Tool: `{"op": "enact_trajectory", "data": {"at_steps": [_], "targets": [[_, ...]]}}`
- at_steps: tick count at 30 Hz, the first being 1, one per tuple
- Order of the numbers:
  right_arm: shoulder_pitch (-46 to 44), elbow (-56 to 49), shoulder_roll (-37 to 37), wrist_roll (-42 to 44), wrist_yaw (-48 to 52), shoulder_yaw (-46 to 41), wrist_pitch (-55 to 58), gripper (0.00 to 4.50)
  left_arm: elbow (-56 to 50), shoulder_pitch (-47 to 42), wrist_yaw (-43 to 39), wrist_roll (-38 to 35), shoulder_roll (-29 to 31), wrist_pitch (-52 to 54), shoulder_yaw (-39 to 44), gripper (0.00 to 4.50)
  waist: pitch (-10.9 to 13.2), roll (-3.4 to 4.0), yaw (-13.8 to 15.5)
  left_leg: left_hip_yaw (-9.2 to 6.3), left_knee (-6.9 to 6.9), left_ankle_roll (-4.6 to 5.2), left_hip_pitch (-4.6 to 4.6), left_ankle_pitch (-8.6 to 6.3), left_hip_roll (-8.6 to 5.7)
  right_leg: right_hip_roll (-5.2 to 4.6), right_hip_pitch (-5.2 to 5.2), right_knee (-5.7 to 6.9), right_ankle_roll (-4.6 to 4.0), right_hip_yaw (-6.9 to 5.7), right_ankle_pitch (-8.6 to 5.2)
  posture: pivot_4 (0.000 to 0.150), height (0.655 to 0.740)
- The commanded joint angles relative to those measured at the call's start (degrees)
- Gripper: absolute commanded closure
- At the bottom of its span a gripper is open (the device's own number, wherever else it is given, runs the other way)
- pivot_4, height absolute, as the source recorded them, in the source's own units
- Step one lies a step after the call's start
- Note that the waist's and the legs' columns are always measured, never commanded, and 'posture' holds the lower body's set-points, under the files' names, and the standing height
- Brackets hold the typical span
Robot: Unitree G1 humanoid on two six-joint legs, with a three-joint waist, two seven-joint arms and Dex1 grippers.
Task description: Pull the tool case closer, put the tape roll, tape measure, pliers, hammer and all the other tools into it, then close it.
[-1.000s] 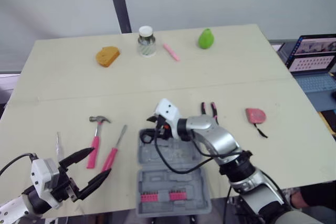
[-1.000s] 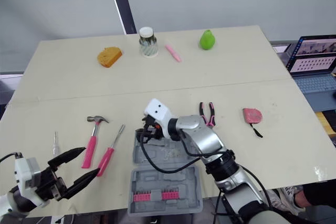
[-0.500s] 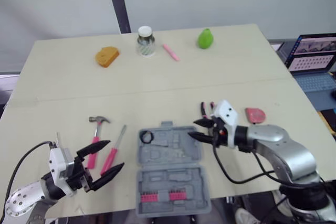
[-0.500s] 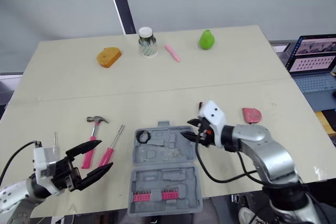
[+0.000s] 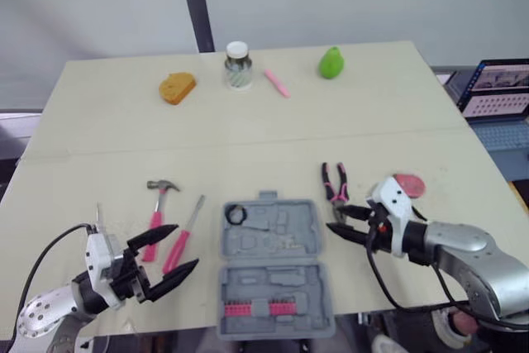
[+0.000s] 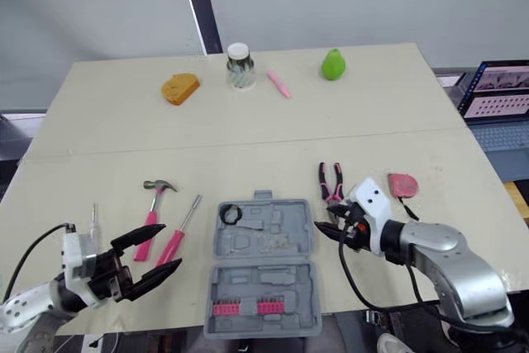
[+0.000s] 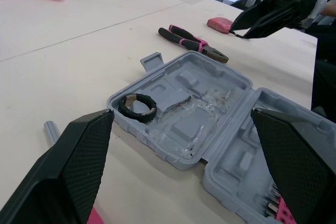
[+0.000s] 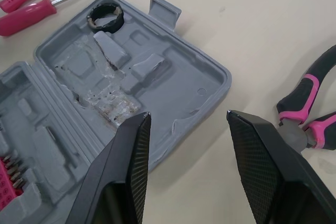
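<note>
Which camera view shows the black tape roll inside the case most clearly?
The left wrist view: the tape roll appears large, lying in a corner pocket of the open case. The right wrist view shows it smaller; both eye views show a tiny ring.

At the far side of the table [image 5: 388, 97] sit an orange lump [image 5: 177, 88], a jar [image 5: 237, 66], a pink pen [image 5: 277, 83] and a green pear [image 5: 332, 63].
</note>
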Motion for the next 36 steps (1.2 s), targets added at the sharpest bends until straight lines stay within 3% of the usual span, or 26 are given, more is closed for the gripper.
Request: {"op": "enact_trajectory", "data": {"at_steps": [1,4,18,24,27,36], "targets": [[0.2,-2.69,-0.09,2.07,-1.6,-2.52,0.51,2.07,0.45,-0.78,-0.73,-0.03,0.33,-0.68,-0.48,0.0,0.0,0.0,0.23,0.12,0.01,0.0,0.01,-0.01,0.06,0.03,-0.05,0.0,0.0,0.13,0.0,0.15,0.7341],[1.47,-3.48,-0.56,2.21,-1.87,-3.58,-0.68,2.07,0.79,-1.35,-1.28,0.2,0.23,-0.66,-1.27,0.0,-0.02,-0.04,1.0,0.86,0.08,-0.07,0.14,-0.22,0.57,0.15,-0.23,-0.09,-0.14,0.83,0.19,0.15,0.7279],[7.48,-5.3,-0.99,3.24,-2.5,-7.45,-3.89,2.07,2.46,-3.23,-2.74,0.28,0.8,-0.5,-2.32,0.0,-0.05,-0.09,1.05,1.34,0.06,-0.01,0.38,-0.39,0.83,0.46,-0.12,-0.13,-0.19,0.96,0.29,0.15,0.7279],[7.97,-5.22,-0.95,3.47,-3.03,-7.62,-5.15,2.07,2.44,-3.12,-2.98,0.31,0.84,-0.47,-2.49,0.0,-0.1,-0.19,1.28,2.54,0.37,-0.12,0.9,-1.04,1.81,1.17,-0.18,-0.16,-0.4,1.94,0.4,0.15,0.7159],[8.37,-5.08,-1.07,3.39,-2.91,-8.04,-6.01,2.07,2.43,-3.15,-3.08,0.3,0.91,-0.46,-2.64,0.0,-0.13,-0.2,0.86,2.97,0.49,-0.15,1.03,-1.42,2.2,1.63,-0.19,-0.15,-0.45,2.71,0.41,0.15,0.7159],[12.21,-5.1,-1.58,3.14,-1.27,-11.18,-11.14,2.07,1.35,-2.01,-3.22,-0.18,1.01,-0.37,-2.33,0.0,-0.15,-0.23,-0.17,2.92,0.57,-0.12,1.02,-1.47,2.21,1.69,-0.13,-0.15,-0.45,2.69,0.41,0.15,0.7159]]}}
